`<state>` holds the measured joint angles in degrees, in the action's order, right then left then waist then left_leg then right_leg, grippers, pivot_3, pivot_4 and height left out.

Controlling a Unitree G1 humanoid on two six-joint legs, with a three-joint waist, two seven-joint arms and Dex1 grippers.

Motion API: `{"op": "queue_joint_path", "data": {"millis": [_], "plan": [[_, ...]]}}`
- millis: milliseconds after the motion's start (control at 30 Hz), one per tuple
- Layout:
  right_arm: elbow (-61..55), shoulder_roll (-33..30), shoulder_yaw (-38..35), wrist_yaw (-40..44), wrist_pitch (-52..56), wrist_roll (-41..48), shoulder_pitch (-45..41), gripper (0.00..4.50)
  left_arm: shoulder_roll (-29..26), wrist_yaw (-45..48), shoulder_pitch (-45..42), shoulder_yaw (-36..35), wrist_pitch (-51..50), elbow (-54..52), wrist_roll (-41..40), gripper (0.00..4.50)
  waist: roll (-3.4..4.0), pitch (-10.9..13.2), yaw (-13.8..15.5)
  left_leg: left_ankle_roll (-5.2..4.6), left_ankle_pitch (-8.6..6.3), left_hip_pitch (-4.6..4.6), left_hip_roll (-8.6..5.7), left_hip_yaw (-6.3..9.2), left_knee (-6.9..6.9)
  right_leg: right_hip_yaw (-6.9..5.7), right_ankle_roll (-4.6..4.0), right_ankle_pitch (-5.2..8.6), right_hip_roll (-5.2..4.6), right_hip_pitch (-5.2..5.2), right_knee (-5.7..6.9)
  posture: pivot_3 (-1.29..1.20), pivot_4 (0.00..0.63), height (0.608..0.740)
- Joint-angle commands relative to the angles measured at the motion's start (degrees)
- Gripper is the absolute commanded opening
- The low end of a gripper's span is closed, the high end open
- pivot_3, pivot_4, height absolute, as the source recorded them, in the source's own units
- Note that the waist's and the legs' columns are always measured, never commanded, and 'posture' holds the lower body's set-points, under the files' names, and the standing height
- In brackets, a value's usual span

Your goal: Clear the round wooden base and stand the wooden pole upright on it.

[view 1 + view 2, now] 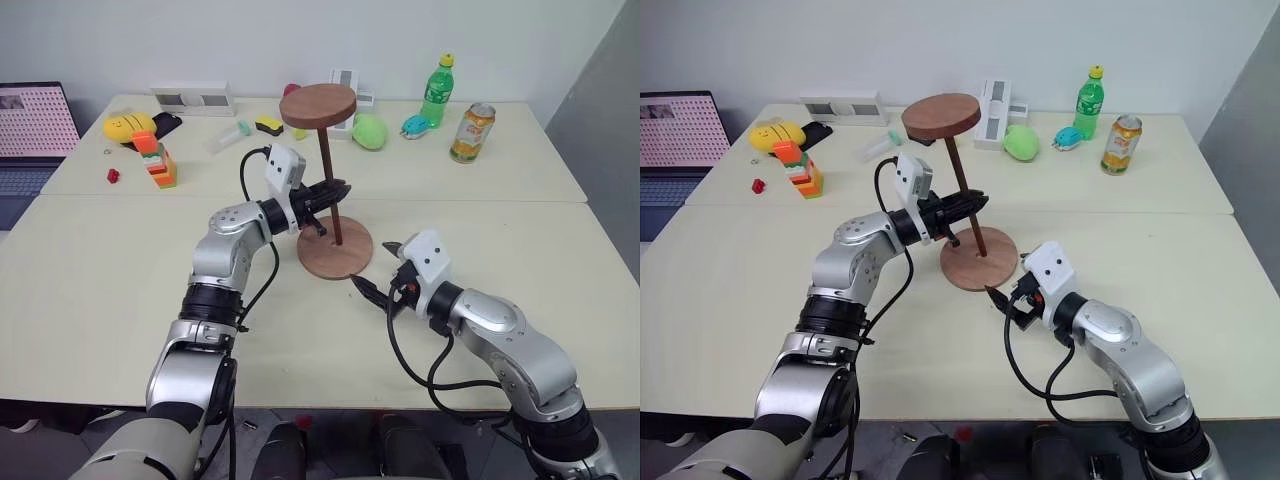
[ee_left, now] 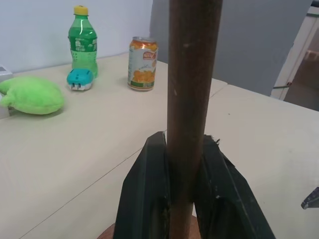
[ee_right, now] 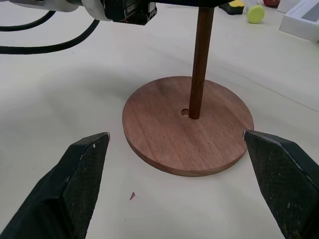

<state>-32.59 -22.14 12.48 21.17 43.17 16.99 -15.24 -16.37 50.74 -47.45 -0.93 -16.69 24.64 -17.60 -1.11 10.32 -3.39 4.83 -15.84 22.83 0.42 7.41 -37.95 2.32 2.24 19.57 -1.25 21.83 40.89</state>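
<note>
Left tool is pinching the thin dark brown wooden pole at mid-shaft, black fingers pressed against both sides of it. Pole is standing tilted, smaller round disc end up, lower tip touching the round reddish-brown wooden base just beside its centre hole, not in it. Base is lying flat on the pale cream worktop, nothing else on it.

Right tool is hovering low over the worktop just in front of the base, fingers spread wide, gripping nothing.

Worktop is made of two tables butted together, a seam running across behind the base. Along the far edge: a green plastic bottle with yellow cap, an orange drink can, a small teal toy, a lime-green plush, a white box, a yellow plush and a stack of orange and green blocks. A small red piece is lying near the blocks. An open laptop is sitting off the far left corner. Plain white wall behind.
</note>
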Motion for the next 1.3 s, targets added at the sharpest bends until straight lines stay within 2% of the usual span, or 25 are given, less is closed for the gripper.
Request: {"op": "queue_joint_path", "data": {"millis": [33,500,800,933,1267,1300], "plan": [[-2.68,-0.03,-1.2,0.05,-0.19,0.02,-0.35,4.5,-1.28,0.7,-0.29,0.3,0.66,0.44,0.69,0.31,0.0,0.0,-0.02,0.0,0.0,-0.01,0.0,0.0,0.0,0.0,0.0,0.0,0.0,0.0,0.0,0.0,0.15,0.74],[-2.46,-0.15,-1.4,0.36,-0.16,0.15,-0.94,4.5,-1.69,0.46,0.07,0.35,2.04,1.35,1.08,0.31,0.0,0.0,-0.05,0.0,0.0,-0.04,0.0,0.0,-0.01,0.0,0.0,0.0,0.0,-0.03,0.02,0.0,0.15,0.74],[-2.46,-0.18,-1.45,0.15,-0.11,-0.03,-1.15,4.5,-0.43,0.77,6.2,3.35,3.89,-0.3,2.43,0.31,0.02,-0.11,0.05,0.0,0.0,-0.19,0.02,0.01,0.01,0.0,0.0,0.0,0.0,-0.18,0.0,0.0,0.15,0.74],[-2.74,-0.29,-1.67,0.09,0.07,0.06,-1.11,4.5,-0.32,-1.12,5.47,1.99,2.96,1.11,1.86,0.31,0.0,-0.13,0.07,-0.16,-0.09,-0.47,0.0,0.02,0.0,0.0,0.0,0.0,0.0,-0.5,-0.03,0.0,0.15,0.74],[-2.68,-0.59,-1.78,0.5,0.01,0.15,-1.28,4.5,-0.56,0.39,5.93,2.85,3.13,1.04,2.29,0.31,0.01,-0.35,0.02,-0.14,-0.08,-0.51,0.01,0.02,0.01,0.01,0.0,0.0,0.01,-0.51,-0.01,0.0,0.15,0.74],[-2.65,-0.65,-1.77,0.56,-0.01,0.16,-1.28,4.5,-0.56,0.85,5.86,2.68,2.64,0.57,1.74,0.65,0.01,-0.35,0.02,-0.14,-0.08,-0.51,0.01,0.02,0.01,0.01,0.0,0.0,0.01,-0.52,-0.02,0.0,0.15,0.74]]}}
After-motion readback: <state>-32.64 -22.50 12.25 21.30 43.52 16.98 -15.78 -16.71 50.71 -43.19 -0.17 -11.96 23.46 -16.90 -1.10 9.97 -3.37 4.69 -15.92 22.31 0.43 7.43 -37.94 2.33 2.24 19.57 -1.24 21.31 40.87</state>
